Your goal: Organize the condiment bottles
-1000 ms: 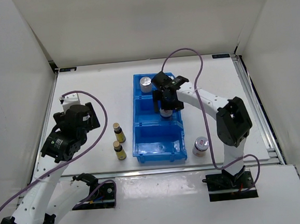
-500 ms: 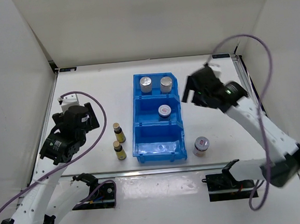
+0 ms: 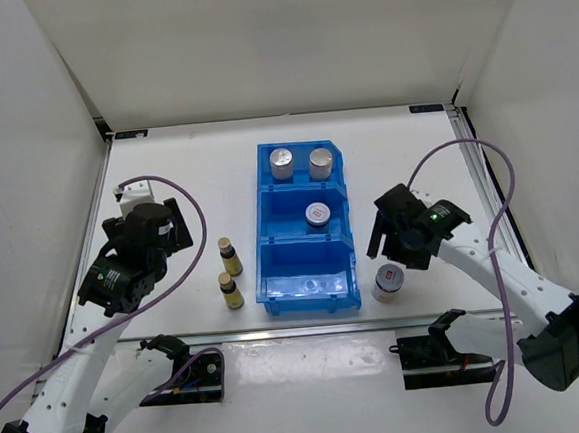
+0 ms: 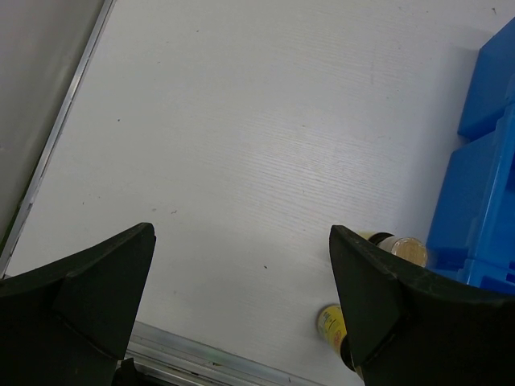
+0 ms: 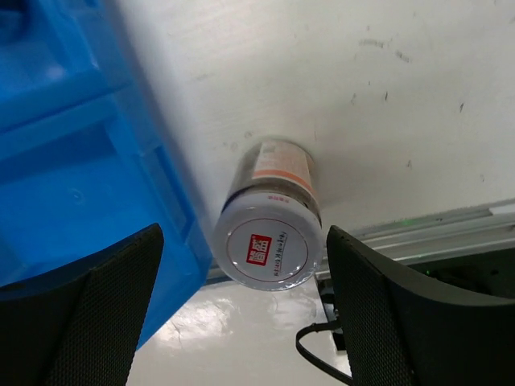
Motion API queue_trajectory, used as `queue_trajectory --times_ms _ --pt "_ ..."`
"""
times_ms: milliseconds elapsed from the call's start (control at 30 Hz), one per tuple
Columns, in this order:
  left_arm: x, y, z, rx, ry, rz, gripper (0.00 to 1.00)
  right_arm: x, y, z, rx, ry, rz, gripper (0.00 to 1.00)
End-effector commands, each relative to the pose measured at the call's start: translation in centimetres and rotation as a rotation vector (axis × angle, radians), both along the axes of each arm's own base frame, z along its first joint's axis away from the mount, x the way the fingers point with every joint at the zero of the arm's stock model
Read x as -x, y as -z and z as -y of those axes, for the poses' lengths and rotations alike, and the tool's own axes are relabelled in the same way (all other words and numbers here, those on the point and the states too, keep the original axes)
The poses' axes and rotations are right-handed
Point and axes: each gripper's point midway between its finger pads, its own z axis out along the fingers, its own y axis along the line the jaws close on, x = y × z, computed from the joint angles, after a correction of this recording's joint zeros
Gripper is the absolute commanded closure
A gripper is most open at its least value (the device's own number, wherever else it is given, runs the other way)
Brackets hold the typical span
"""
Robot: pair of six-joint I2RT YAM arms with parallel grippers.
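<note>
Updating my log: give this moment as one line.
right gripper open over loose jar | left gripper open, empty | bin holds two shakers, one jar

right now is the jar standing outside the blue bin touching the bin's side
Apart. The right wrist view shows a strip of bare table between the jar and the blue bin wall; the top view shows that gap too.

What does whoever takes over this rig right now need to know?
Left gripper open, empty, over the table left of the bin.
Right gripper open, above the loose jar on the table right of the bin.
Done: two shakers in the far compartment, first jar in the middle.
Left: the loose jar and two amber bottles standing left of the bin.
</note>
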Motion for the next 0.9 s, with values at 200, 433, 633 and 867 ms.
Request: queue_trajectory --times_ms 200,433,633,867 --pt "-0.2 -0.4 0.2 0.014 0.000 0.022 0.00 2.0 3.6 -0.5 -0.022 0.071 -0.136 0.16" --pt "-0.4 0.0 0.3 0.006 0.000 0.005 0.00 2.2 4.0 -0.6 -0.037 0.103 -0.162 0.29" --pt "-0.4 0.0 0.3 0.006 0.000 0.005 0.00 2.0 2.7 0.4 -0.004 0.139 -0.122 0.65" --pt "-0.6 -0.2 0.4 0.010 0.000 0.014 0.00 0.1 -1.9 1.9 0.043 0.144 0.030 0.95"
